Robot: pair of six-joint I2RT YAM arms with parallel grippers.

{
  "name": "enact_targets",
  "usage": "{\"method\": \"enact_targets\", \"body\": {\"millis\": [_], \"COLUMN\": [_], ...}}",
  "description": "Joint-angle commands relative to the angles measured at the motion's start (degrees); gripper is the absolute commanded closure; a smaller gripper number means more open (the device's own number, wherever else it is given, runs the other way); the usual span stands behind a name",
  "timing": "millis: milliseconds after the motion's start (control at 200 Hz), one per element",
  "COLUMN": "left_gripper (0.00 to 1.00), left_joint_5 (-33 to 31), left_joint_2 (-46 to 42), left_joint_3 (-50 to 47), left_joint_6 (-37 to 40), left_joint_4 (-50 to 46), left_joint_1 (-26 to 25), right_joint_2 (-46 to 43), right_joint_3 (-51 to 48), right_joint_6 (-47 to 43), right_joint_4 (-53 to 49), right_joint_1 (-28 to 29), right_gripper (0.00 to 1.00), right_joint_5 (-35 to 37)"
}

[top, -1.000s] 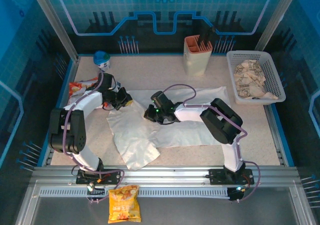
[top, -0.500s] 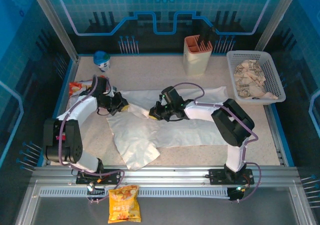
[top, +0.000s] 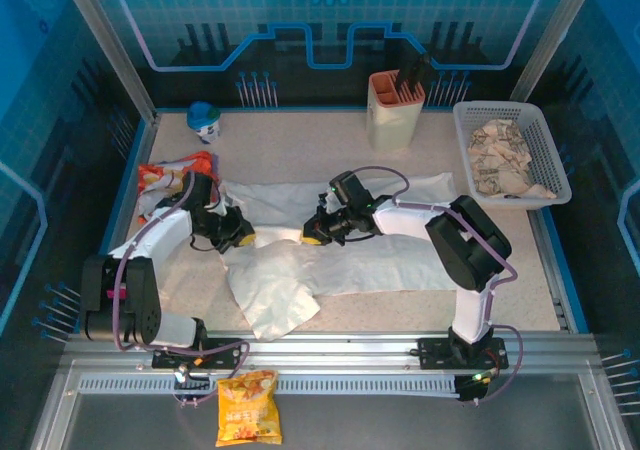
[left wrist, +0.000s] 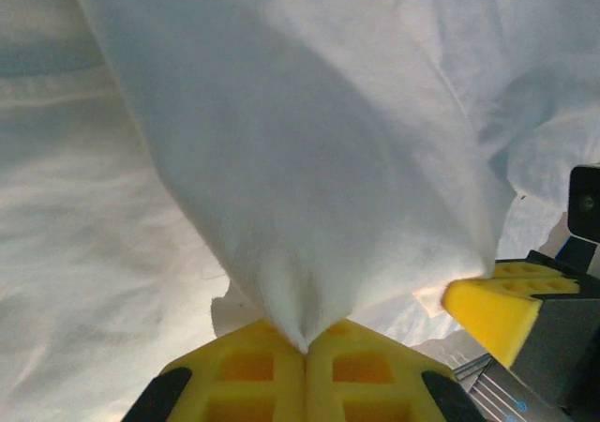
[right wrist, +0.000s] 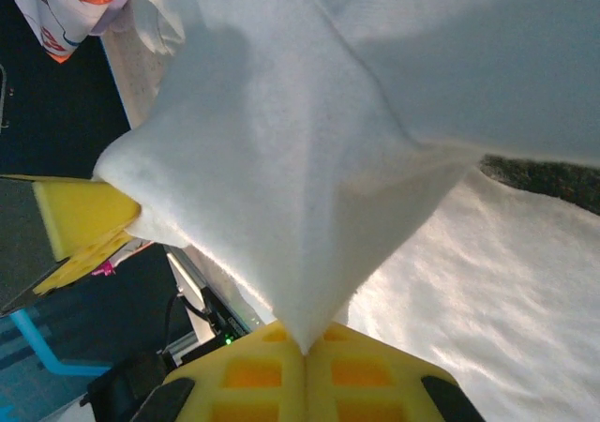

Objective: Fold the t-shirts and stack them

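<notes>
The white t-shirt (top: 370, 265) lies across the middle of the table (top: 300, 145). Its long axis runs from left to right, and one flap points to the near edge. At the left a snack bag (top: 165, 177) lies just beside the cloth. The left claw (top: 238, 238) is closed tight on a fold of the t-shirt. The right claw (top: 315, 235) pinches another fold, also closed. Open table surface lies behind the cloth, and the basket (top: 495, 108) stands apart at the right. Since a second ago the left claw came toward the near edge, so the bag is more uncovered.
</notes>
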Motion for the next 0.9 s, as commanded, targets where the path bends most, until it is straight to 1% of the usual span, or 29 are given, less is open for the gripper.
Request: {"method": "enact_targets", "body": {"millis": [0, 60, 220, 430, 565, 740, 870, 895], "left_gripper": [0.99, 0.98, 0.97, 0.97, 0.97, 0.94, 0.92, 0.91], "left_joint_5": [0.54, 0.01, -1.54, 0.19, 1.58, 2.06, 0.99, 0.32], "left_joint_2": [-1.24, -1.07, -0.39, -0.27, 0.07, 1.52, 2.56, 2.74], "left_joint_3": [-1.22, -1.37, -1.66, -0.63, 1.26, -0.04, -1.03, -0.98], "left_joint_6": [1.73, 2.35, 4.02, 4.54, 4.60, 6.00, 7.02, 7.25], "left_joint_4": [-2.86, -3.49, -5.25, -6.07, -7.06, -7.36, -7.44, -7.85], "left_joint_1": [1.24, 1.47, 2.11, 4.93, 5.14, 5.14, 5.14, 5.14], "right_joint_2": [-0.67, -0.12, 1.57, 1.38, 1.07, 2.08, 3.06, 3.28], "right_joint_3": [1.11, 1.66, 2.01, 2.21, 3.69, 4.61, 4.51, 4.54], "right_joint_6": [-1.90, -2.75, -4.07, -5.08, -7.65, -10.05, -11.23, -11.59], "right_joint_4": [-1.84, -2.75, -3.83, -4.41, -7.29, -10.01, -11.22, -11.78], "right_joint_1": [-0.86, -0.97, -1.01, -2.01, -3.33, -3.48, -3.49, -3.48], "right_gripper": [1.00, 1.00, 1.00, 1.00, 1.00, 1.00, 1.00, 0.99], "right_joint_5": [-5.01, -5.51, -6.66, -8.81, -10.05, -10.84, -10.13, -10.08]}}
